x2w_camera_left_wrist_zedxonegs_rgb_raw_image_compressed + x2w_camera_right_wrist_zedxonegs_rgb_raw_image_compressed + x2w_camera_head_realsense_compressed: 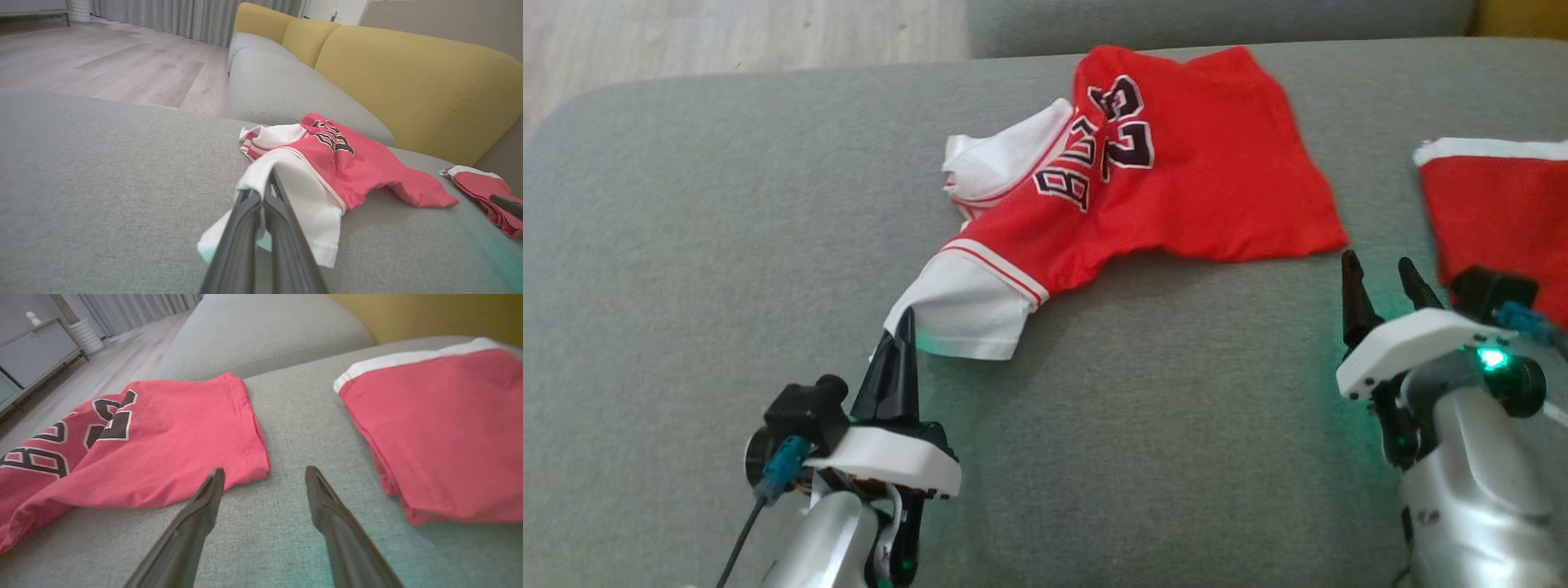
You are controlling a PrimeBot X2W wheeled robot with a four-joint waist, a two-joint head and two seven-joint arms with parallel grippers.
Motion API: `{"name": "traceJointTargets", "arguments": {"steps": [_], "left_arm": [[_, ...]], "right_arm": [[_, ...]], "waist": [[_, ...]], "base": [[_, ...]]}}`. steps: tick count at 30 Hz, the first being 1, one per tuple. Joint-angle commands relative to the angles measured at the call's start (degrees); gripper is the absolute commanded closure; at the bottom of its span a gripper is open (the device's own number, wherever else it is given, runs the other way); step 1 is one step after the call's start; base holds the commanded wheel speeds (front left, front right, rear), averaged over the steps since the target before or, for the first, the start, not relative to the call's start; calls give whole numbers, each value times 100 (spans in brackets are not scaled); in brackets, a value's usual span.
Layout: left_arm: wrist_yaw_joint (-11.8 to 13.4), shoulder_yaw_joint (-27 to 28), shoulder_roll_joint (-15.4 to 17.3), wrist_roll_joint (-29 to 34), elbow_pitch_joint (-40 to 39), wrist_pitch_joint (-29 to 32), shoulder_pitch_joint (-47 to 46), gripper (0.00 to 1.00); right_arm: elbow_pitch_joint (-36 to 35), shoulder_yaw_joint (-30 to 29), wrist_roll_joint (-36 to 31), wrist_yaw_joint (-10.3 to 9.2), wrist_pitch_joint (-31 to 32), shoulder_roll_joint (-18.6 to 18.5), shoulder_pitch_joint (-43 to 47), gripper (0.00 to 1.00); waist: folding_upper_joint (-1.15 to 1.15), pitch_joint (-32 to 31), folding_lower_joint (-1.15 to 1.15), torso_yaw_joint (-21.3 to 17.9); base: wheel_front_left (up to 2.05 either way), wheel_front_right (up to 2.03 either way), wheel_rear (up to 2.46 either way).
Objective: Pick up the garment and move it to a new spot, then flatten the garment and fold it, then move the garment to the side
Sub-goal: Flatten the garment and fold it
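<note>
Soft, even daylight, fairly bright — the garment (pixel 1176 180) casts only a faint, diffuse shadow on the grey sofa cushion (pixel 686 327). A green lamp (pixel 1492 358) on the right arm (pixel 1470 490) spills a teal glow over the cushion nearby. Both wrist views bend at the edges and wash the red to pink; the right one is slightly soft.

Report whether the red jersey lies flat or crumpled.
Crumpled: the jersey bunches in ridges, one white sleeve stretched out, pinched in the shut left pincer.

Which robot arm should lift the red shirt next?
Right. The left jaws are shut on the white sleeve of the jersey; the right jaws stand open over the grey sofa cushion, holding nothing.
</note>
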Motion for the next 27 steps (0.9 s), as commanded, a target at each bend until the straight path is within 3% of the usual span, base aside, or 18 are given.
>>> {"name": "traceJointTargets", "arguments": {"steps": [1, 8, 20, 21, 22, 23, 27], "left_arm": [[30, 223, 71, 61, -204, -126, -265, 100], [-2, 208, 30, 63, -212, -271, -357, 100], [-61, 159, -6, 54, -111, -367, -522, 100], [-59, 164, 2, 57, -99, -371, -537, 100], [-56, 172, 9, 57, -87, -375, -551, 100], [-52, 184, 18, 56, -74, -379, -561, 100], [-42, 256, 91, 44, -60, -396, -590, 100]], "right_arm": [[110, 19, -6, -4, 19, 15, -383, 0], [1068, -464, 13, -4, 54, 15, -1045, 0], [2233, -1108, -819, -4, 66, 4, -1657, 0], [2290, -1128, -835, -4, 45, 5, -1688, 11], [2343, -1141, -842, -4, 14, 7, -1719, 65], [2384, -1136, -852, -4, -34, 8, -1753, 100], [2424, -958, -949, -4, -300, 10, -1895, 100]], "waist": [[0, 75, 0, 139], [0, 235, 0, 381], [0, 410, 0, 551], [0, 412, 0, 540], [0, 410, 0, 526], [0, 400, 0, 502], [0, 317, 0, 362]], "base": [[0, 0, 0], [0, 0, 0], [0, 0, 0], [0, 0, 0], [0, 0, 0], [0, 0, 0], [0, 0, 0]]}}
